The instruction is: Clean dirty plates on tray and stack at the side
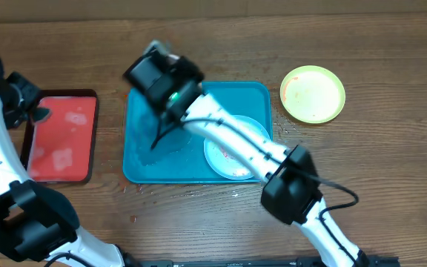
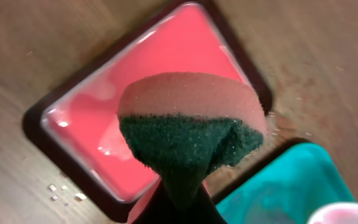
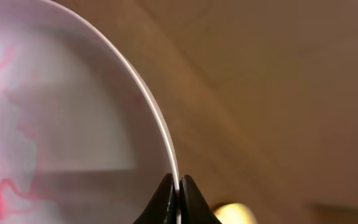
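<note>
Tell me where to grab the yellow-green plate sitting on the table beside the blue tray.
The yellow-green plate lies flat on the table, so only its raised rim offers a hold. Probably pinch that rim from above, one finger inside, one outside.

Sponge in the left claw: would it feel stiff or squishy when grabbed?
Probably squishy: the sponge bunches into a narrow wedge where the left gripper pinches it. Likely light, since that small pinch holds it up. Its rough green face probably resists slipping.
</note>
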